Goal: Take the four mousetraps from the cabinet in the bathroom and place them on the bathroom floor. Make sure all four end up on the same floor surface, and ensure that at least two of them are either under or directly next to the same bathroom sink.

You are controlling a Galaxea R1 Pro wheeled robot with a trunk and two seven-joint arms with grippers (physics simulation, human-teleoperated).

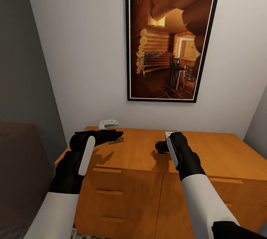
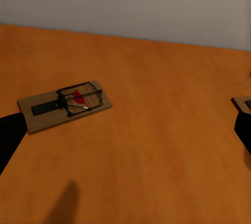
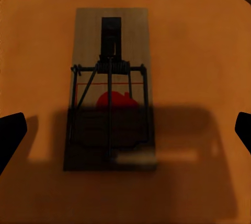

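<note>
The right gripper (image 1: 160, 146), black-fingered on a white forearm, hangs over the middle of the low orange-brown wooden cabinet (image 1: 222, 153), and its wrist view looks straight down on a small flat tan wooden mousetrap (image 3: 111, 88) lying flat on the cabinet top; the two dark fingertips (image 3: 11, 135) stand wide apart at either side of the board, touching nothing, with bare wood between each tip and the trap's long edges. The gripper's shadow falls across the end of the board nearer the fingers. This trap carries a dark wire frame, a coiled spring across its middle, a black bar toward its far end and a red mark under the wire. The left gripper (image 1: 113, 133) reaches over the left rear part of the top, empty, one fingertip (image 2: 10, 135) dark at each side edge of the frame — it is open wide. Just beside it lies a second tan mousetrap (image 2: 65, 105), set askew, with the same wire and red patch, and open wood all round it. Behind that trap, up to the wall, is only bare wood. Above the cabinet hangs a black-framed picture (image 1: 171, 38) of a log interior — well clear of both arms.
</note>
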